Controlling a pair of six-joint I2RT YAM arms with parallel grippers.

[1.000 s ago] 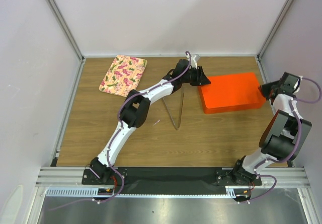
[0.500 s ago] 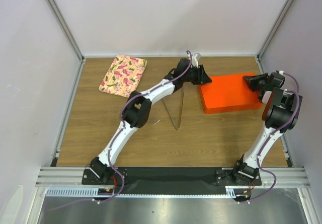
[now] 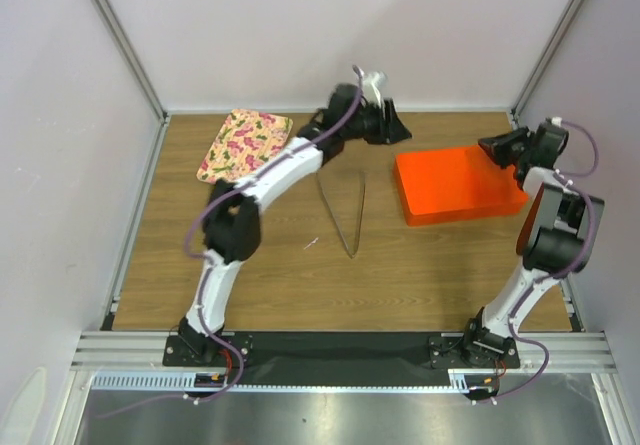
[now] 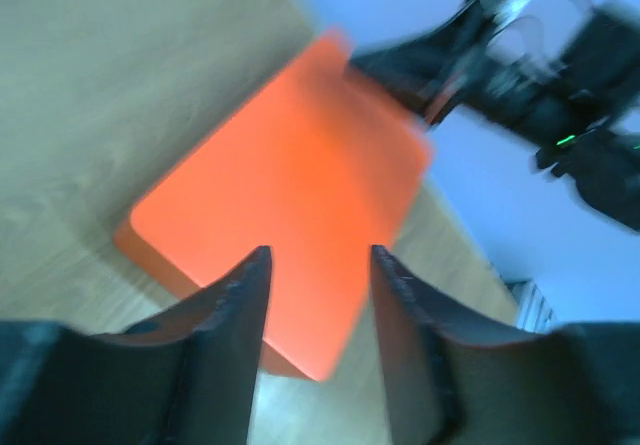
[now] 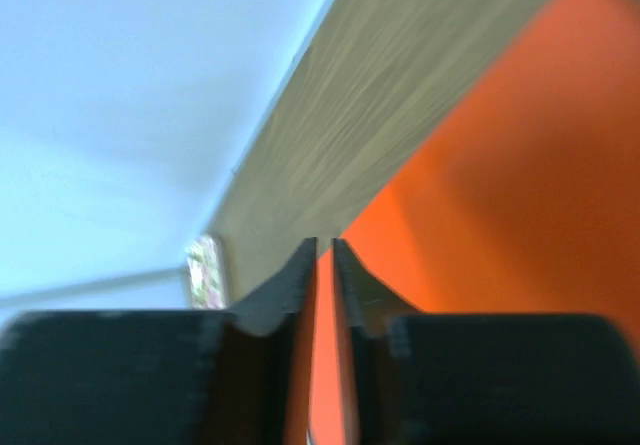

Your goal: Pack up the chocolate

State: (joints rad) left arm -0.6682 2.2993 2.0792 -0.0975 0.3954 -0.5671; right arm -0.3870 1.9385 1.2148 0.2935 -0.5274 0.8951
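On wooden table [image 3: 420, 265], orange box [image 3: 455, 187]; pale walls [image 3: 300, 35]

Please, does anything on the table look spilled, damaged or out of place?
Nothing looks spilled or broken. The orange box lies closed, a little askew to the table edge, and so does the flowered rectangle. A thin V-shaped metal piece lies loose in the middle of the table. No chocolate is in view.

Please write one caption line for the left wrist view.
Left claw, open and empty, faces the orange box on the wooden table.
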